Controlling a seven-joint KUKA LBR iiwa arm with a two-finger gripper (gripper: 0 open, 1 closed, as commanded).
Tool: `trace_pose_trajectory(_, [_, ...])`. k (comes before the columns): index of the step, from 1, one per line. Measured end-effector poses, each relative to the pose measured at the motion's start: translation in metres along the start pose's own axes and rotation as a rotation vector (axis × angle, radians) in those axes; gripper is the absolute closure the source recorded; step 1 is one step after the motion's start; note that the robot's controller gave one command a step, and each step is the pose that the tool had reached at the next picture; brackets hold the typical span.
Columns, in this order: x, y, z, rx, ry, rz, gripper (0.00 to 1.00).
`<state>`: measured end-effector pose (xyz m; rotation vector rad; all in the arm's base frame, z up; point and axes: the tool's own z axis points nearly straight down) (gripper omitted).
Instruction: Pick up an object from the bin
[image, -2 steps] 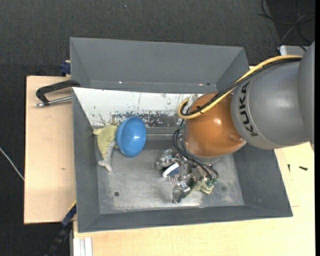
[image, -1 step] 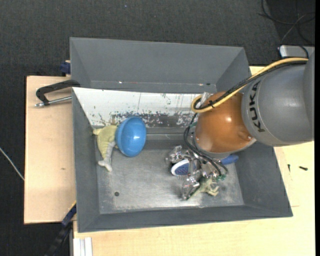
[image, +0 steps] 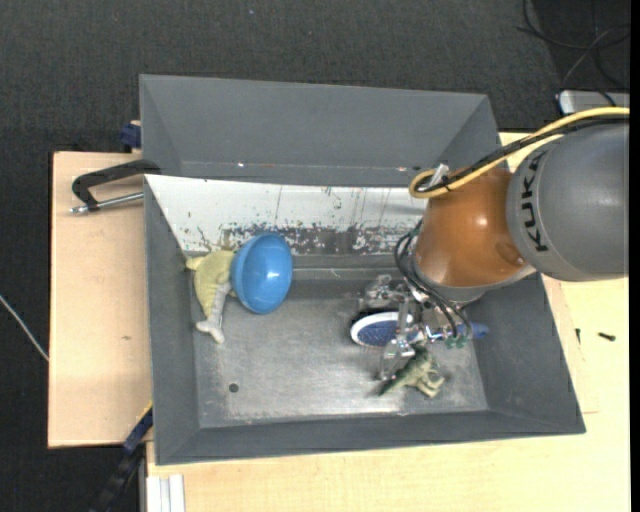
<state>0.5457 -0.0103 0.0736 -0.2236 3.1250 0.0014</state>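
Gripper (image: 405, 340): low in the bin (image: 300, 410), right half, toward the near wall. It hangs under the orange cover (image: 465, 240) of the arm (image: 575, 205), which comes in from the right. The metal and cables at the tip are tangled in this view, so you cannot tell whether the gripper is set wide or narrow, or whether anything is in it. Do not log a grasp.

Nearest things, two:
- blue oval piece (image: 372, 330), white-rimmed, lying flat on the bin floor just left of the gripper. Its right end runs under or against the tip; touching or just apart, not resolvable. Its long axis runs roughly left to right.
- green-and-tan piece (image: 415, 380), small and irregular, just on the near side of the gripper, close to the near wall. Its kind is unclear.

Further out, both well apart from the gripper at the far left: blue ball (image: 262, 272), egg-shaped, resting against a pale soft toy (image: 212, 285) by the left wall. The floor between them and the gripper is bare except for the blue oval piece.

Judgement: the coming move turns on the blue oval piece lying left of the tip, with its long axis pointing at the gripper. Closing across the short width looks the easier bite, and you would need a small shift left to centre on it. The flat, low profile may let it slip out.
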Motion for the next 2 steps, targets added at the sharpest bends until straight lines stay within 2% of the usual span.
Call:
trace_pose_trajectory(1, [-0.001,0.001,-0.001,-0.001,-0.004,0.0,1.0])
trace_pose_trajectory(2, [-0.005,0.013,-0.167,0.001,-0.004,-0.26,1.0])
